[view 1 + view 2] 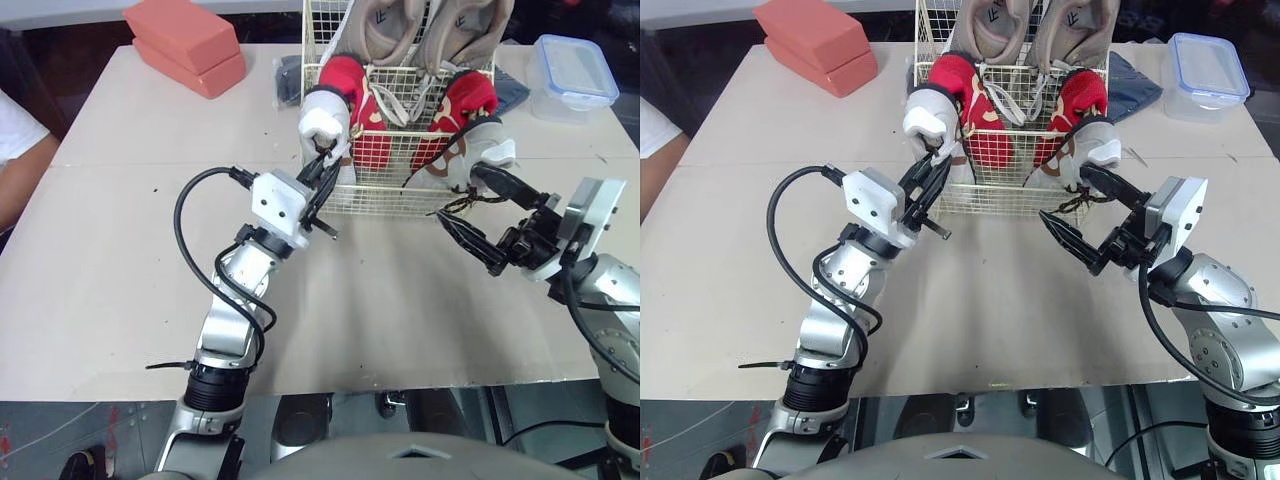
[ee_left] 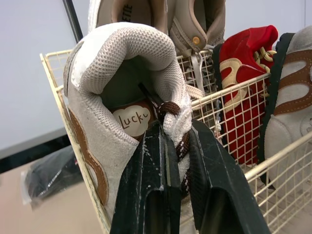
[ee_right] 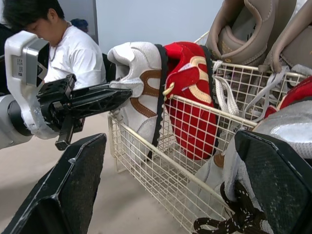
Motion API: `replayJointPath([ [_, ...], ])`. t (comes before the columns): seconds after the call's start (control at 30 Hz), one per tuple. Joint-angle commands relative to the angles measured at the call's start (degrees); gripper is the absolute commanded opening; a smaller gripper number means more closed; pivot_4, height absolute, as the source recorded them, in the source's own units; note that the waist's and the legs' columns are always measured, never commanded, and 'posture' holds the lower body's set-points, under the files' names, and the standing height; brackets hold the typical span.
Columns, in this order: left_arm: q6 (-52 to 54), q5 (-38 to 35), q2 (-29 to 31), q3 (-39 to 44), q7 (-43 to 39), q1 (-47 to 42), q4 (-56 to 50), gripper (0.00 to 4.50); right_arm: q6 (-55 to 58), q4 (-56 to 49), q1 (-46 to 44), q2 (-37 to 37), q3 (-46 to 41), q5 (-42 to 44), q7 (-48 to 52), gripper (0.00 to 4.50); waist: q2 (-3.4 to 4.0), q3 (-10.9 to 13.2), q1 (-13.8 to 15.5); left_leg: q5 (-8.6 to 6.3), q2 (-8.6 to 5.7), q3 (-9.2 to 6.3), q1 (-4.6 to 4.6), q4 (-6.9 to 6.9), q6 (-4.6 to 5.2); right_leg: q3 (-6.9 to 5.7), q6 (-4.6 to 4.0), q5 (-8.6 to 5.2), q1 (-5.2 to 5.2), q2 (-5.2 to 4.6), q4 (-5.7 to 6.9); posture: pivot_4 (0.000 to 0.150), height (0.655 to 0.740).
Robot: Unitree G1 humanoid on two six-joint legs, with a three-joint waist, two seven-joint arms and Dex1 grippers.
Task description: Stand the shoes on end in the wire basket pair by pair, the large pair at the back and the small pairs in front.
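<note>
Left wrist view, item one: left end effector (image 2: 178,134), fingers closed together on the tongue and brown lace of the left white shoe (image 2: 122,73). The shoe is held heel-up at the front left corner of the wire basket (image 1: 390,172), apparently just inside the wire.

Item two: right end effector (image 1: 458,193), fingers spread apart and clamped on nothing, set by the dangling lace of the right white shoe (image 1: 482,150) at the basket's front right corner.

Item three: red pair (image 1: 345,82), stood on end behind the white shoes. Large beige pair (image 1: 400,25), stood at the back. The basket is placed at the middle of the counter's (image 1: 400,320) far edge.

Handling, as judged: the white shoes are taken to be light, with soft mesh uppers that fold under pressure and a stiffer sole and heel. A lace or tongue hold is likely to let the shoe swing. The heel collar or the sole edge is suggested as a firmer hold.

Not determined: whether either white shoe rests on the basket floor. It cannot be told if the right one is inside the front wall. The beige pair's upper ends are cut off. A dark item (image 1: 287,80) beyond the basket's left side is unidentified.
</note>
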Motion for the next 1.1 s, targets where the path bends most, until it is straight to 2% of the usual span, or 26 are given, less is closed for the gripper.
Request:
replayJointPath([
  [0.03,6.2,-1.1,0.1,0.7,0.4,1.6,0.4,1.05,-1.2,-2.2,-0.1,-0.4,-1.3,0.1,-0.1,4.18,0.07,-0.1,0.0,0.0,0.0,0.0,0.0,0.0,0.0,0.0,0.0,0.0,0.0,0.01,0.0,0.15,0.686],
  [0.1,8.8,-2.0,0.2,1.3,0.5,1.4,-0.4,1.52,-1.3,-2.1,0.0,-0.3,-1.2,-0.1,-0.2,4.18,0.13,-0.1,0.0,0.0,0.0,0.01,0.0,0.0,0.0,0.01,0.0,0.0,0.0,0.01,0.0,0.15,0.686],
  [0.23,10.3,-3.2,0.2,2.3,0.5,1.6,-1.9,3.35,-1.6,-2.1,0.3,-0.3,-1.3,-0.3,-0.1,4.18,0.17,-0.2,0.1,0.0,-0.01,-0.02,0.0,0.0,0.01,-0.02,0.0,0.0,0.01,0.0,0.0,0.15,0.686],
  [0.27,10.7,-4.1,0.3,2.9,0.3,2.0,-2.8,3.96,-1.8,-1.9,0.5,-0.2,-1.3,-0.3,0.0,4.18,0.18,-0.2,0.0,0.0,-0.01,-0.02,0.0,0.0,0.0,-0.02,-0.01,0.01,0.01,0.01,0.0,0.15,0.686],
  [0.37,11.1,-6.0,1.1,3.9,-0.8,3.2,-5.3,4.4,-2.1,-1.7,1.0,-0.2,-1.6,-0.3,0.3,4.18,0.22,-0.2,0.0,0.0,0.04,-0.02,0.02,-0.01,0.0,0.02,-0.03,0.01,0.0,0.06,0.02,0.15,0.686],
  [0.63,15.9,-12.5,5.9,7.6,-4.7,7.9,-14.6,4.4,-3.5,-0.2,3.3,-1.3,-3.3,-0.4,2.7,4.18,0.21,-0.2,0.1,-0.01,0.05,-0.01,-0.05,-0.01,0.01,0.01,-0.03,0.01,-0.04,0.04,-0.04,0.15,0.686],
  [0.77,19.5,-16.6,10.0,12.5,-6.7,12.8,-18.1,4.4,-5.3,1.4,6.7,-2.3,-4.4,-1.4,5.8,4.18,0.21,-0.2,0.1,-0.01,0.05,-0.02,-0.06,-0.02,0.01,0.01,-0.03,0.0,-0.04,0.03,-0.08,0.15,0.686],
  [0.97,24.5,-14.8,17.3,17.1,-8.1,20.3,-15.0,4.4,-9.4,9.2,12.8,-4.9,-6.0,-4.3,12.8,4.18,0.22,-0.2,0.1,-0.02,0.04,-0.02,-0.05,-0.07,0.02,-0.02,-0.05,-0.01,-0.06,0.02,-0.11,0.15,0.686],
  [1.1,18.5,-16.4,18.1,18.5,-13.9,23.9,-10.5,4.4,-13.2,14.7,13.6,-6.3,-5.5,-7.5,16.7,4.18,0.25,-0.2,0.1,-0.03,0.04,-0.01,-0.05,-0.06,0.04,-0.04,-0.12,-0.06,-0.08,0.01,-0.1,0.15,0.686],
])
